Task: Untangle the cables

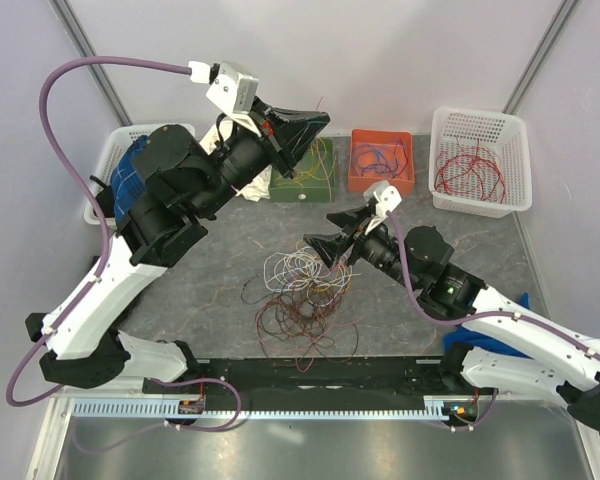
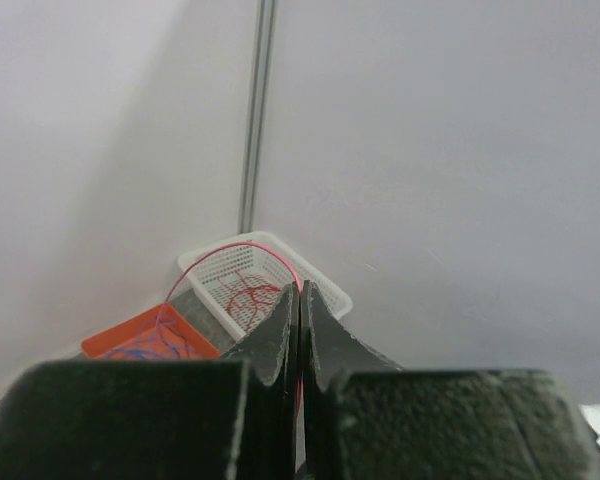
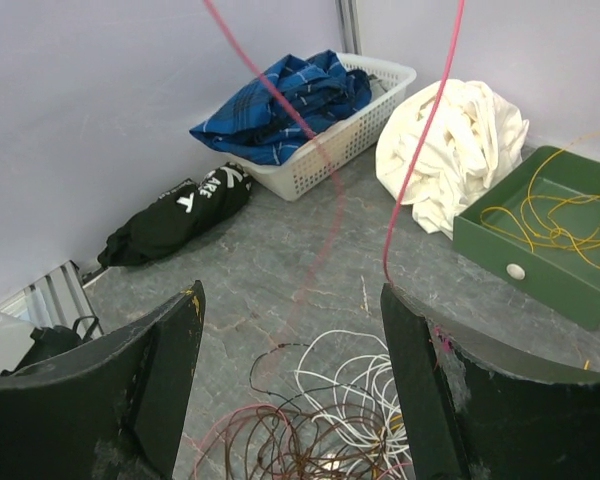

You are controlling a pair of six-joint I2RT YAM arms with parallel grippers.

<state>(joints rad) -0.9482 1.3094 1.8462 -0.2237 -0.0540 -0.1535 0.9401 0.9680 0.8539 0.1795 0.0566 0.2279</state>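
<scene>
Pulling a red strand [image 2: 235,243] from the cables [image 1: 305,300] heaped on the table [image 1: 215,250]: it is clamped in the closed left gripper [image 2: 300,290], raised high; next, the strand should be grasped by the open, empty right gripper [image 3: 292,296].

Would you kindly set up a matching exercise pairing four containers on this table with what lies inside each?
Containers:
1 green tray
2 orange bin
3 right white basket
4 left white basket

Contents:
A red wires
B blue plaid cloth
C yellow wires
D mostly blue wires

Pairs: 1-C; 2-D; 3-A; 4-B
</scene>
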